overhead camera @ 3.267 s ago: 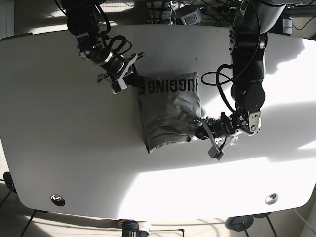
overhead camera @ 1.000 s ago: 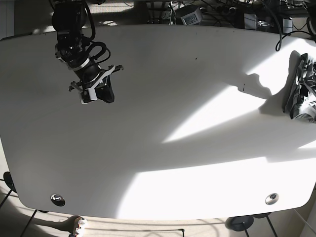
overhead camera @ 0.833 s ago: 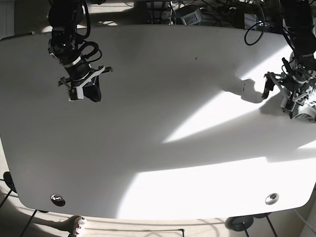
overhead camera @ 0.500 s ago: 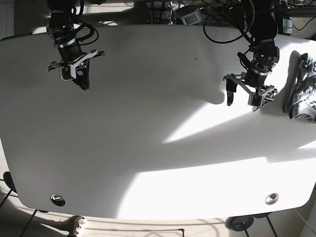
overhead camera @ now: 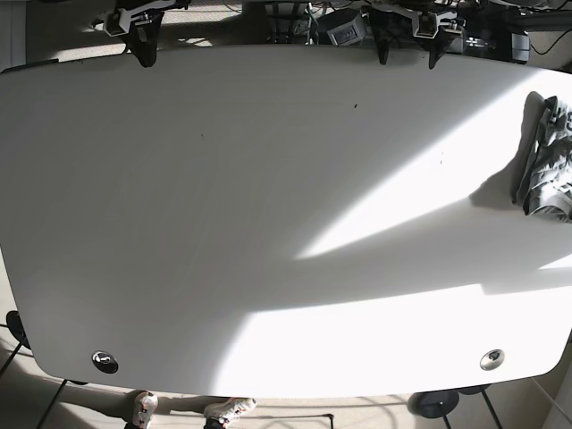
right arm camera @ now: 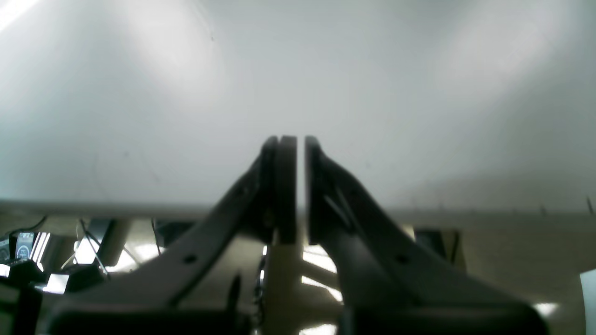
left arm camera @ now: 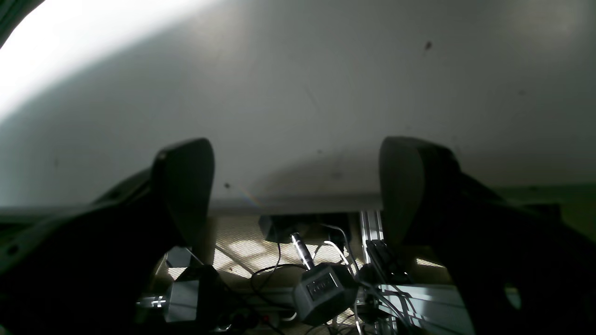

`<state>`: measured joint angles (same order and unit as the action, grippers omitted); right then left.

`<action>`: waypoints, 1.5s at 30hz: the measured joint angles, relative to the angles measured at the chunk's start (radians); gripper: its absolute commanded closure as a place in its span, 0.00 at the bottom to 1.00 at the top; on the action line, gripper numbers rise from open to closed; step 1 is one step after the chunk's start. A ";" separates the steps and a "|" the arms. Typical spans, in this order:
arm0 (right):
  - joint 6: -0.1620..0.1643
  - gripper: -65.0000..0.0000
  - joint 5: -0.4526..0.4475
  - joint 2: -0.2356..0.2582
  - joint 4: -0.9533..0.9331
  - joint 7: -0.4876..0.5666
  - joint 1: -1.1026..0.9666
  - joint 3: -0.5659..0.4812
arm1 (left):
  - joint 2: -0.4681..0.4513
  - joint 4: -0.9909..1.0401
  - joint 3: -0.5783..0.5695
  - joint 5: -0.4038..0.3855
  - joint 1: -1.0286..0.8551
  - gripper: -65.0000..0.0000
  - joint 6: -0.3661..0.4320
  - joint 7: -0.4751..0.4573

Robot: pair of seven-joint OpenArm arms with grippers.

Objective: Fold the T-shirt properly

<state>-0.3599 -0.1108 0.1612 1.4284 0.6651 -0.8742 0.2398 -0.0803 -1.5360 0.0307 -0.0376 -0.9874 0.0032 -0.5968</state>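
The white table (overhead camera: 268, 223) now lies bare of both arms, which have pulled back to its far edge. The crumpled T-shirt (overhead camera: 543, 161) sits at the table's right edge in the base view, long axis running near-to-far. Left gripper (left arm camera: 298, 186) gapes, released; right gripper (right arm camera: 300, 186) is clenched on nothing.

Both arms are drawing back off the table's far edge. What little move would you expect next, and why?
Probably just drawing back a bit further: the T-shirt lies bundled at the table edge nearest the left gripper, which is open with nothing in it, while the right gripper is shut on nothing.
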 measured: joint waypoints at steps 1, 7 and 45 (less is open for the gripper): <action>0.000 0.96 0.000 0.000 -0.019 0.039 -0.034 0.000 | 0.003 0.000 -0.020 0.000 -0.063 0.21 0.000 -0.045; 0.000 0.96 0.000 0.002 -0.163 0.127 -0.138 -0.010 | -0.003 0.104 -0.078 0.001 -0.197 0.21 -0.003 -0.078; 0.001 0.96 -0.001 0.011 -1.112 -0.100 0.525 -0.174 | -0.018 1.365 -0.075 -0.007 0.678 0.21 -0.002 0.185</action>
<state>-0.3592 -0.1116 0.1719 0.3164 0.5655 -0.3496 0.0662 -0.0978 -0.1711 -0.0441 -0.0448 -0.3099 0.0010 -0.4114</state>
